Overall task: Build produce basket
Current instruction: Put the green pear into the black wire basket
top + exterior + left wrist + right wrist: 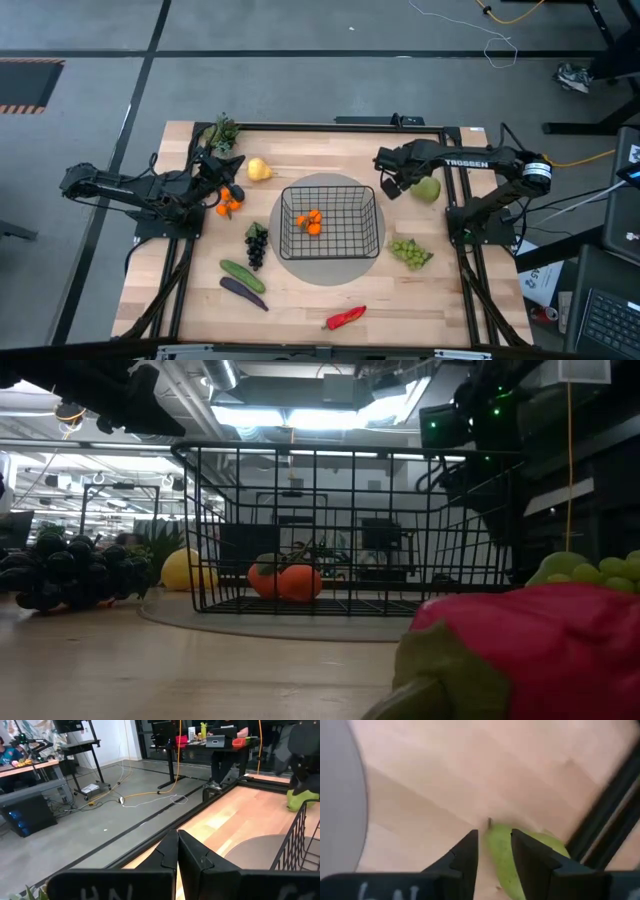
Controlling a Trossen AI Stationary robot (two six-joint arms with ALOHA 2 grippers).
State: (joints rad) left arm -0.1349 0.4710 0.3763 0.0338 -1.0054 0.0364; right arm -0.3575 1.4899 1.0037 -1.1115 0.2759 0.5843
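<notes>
The black wire basket (330,222) (350,530) stands on a grey round mat mid-table, with oranges (310,222) (285,582) inside. My right gripper (395,184) (495,852) is open just above the green pear (428,188) (500,855), which lies on the table by the right frame rail. Its fingers stand on either side of the pear's stem end. My left gripper (235,162) (177,852) is shut on nothing, raised near the yellow pear (260,170) and more oranges (228,200).
Green grapes (410,252) lie right of the basket and dark grapes (257,245) left of it. Cucumber (242,275), eggplant (243,292) and red pepper (345,317) lie toward the near edge. A small potted plant (222,130) stands at the far left corner.
</notes>
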